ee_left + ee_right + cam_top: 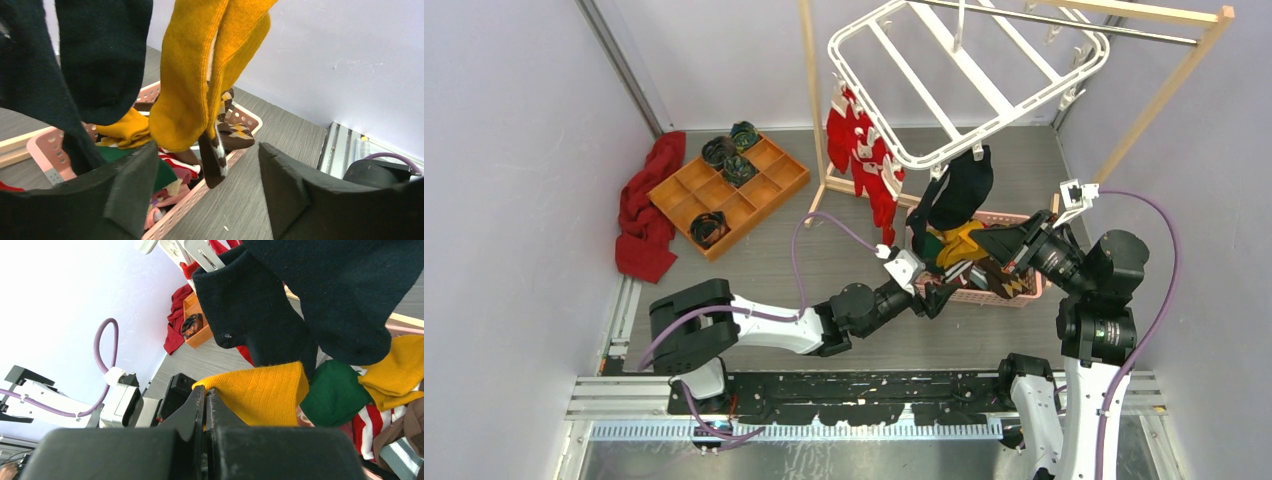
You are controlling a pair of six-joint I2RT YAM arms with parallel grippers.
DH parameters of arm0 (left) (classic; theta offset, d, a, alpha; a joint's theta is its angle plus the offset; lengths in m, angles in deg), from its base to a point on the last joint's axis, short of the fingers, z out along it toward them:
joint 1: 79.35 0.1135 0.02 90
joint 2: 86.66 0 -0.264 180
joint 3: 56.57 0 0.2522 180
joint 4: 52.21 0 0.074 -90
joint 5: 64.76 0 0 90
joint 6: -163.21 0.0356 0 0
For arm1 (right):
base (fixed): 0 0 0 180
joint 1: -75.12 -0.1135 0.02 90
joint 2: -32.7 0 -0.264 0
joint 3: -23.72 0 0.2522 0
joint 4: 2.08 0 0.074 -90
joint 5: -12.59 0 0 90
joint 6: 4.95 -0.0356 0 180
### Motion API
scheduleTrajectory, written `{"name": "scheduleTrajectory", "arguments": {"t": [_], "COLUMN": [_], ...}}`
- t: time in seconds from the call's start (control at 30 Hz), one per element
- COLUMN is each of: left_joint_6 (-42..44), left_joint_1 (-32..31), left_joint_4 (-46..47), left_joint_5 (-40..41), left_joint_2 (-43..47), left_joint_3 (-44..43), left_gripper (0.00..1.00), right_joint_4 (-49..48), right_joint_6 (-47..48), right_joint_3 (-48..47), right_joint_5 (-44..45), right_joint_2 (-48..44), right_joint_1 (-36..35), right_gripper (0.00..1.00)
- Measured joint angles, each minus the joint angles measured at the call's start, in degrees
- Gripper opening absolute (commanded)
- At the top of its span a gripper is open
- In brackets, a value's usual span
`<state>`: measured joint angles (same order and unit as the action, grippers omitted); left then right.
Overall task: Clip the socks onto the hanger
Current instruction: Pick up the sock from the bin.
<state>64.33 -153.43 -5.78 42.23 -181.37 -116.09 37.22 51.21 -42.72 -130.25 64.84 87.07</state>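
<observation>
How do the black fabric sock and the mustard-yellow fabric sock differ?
The black fabric sock is clipped to the white plastic hanger; the mustard-yellow fabric sock is unclipped, pinched in the right gripper. The black sock sits higher than the yellow one. Both dangle above the pink basket.

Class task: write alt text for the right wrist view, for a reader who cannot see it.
The right gripper, shut, pinches the edge of a mustard-yellow sock. Black socks hang above it near a white clip, with a green sock to the right.
</observation>
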Motion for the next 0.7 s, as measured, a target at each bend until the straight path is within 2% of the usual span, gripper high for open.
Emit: {"name": "scheduleTrajectory", "arguments": {"t": [0.03, 0.13, 0.27, 0.4, 0.63, 0.7], "left_joint_6": [0.13, -0.11, -0.68, -1.64, -3.93, -4.98], "left_joint_1": [0.0, 0.09, 0.48, 0.79, 1.29, 1.68], "left_joint_4": [0.0, 0.11, 0.15, 0.11, 1.07, 1.31], "left_joint_5": [0.11, 0.28, -0.22, -1.75, -4.76, -5.99], "left_joint_2": [-0.09, -0.11, -0.11, -0.09, 0.9, 1.62], "left_joint_3": [-0.02, -0.04, -0.07, -0.07, 1.79, 2.71], "left_gripper": [0.47, 0.25, 0.08, 0.01, 0.0, 0.0], "right_joint_4": [-0.22, -0.44, -0.68, -0.68, -0.68, -0.7], "right_joint_6": [-0.17, -0.5, -0.68, -0.83, -1.03, -1.03], "right_joint_3": [0.0, 0.0, 0.0, 0.0, 0.0, 0.13], "right_joint_5": [0.0, 0.0, 0.0, 0.02, 0.15, 0.09], "right_joint_2": [0.0, 0.0, 0.0, 0.0, 0.02, 0.07], "right_joint_1": [0.0, 0.0, -0.22, -0.26, -0.52, -0.59], "right_gripper": [0.01, 0.01, 0.01, 0.01, 0.01, 0.07]}}
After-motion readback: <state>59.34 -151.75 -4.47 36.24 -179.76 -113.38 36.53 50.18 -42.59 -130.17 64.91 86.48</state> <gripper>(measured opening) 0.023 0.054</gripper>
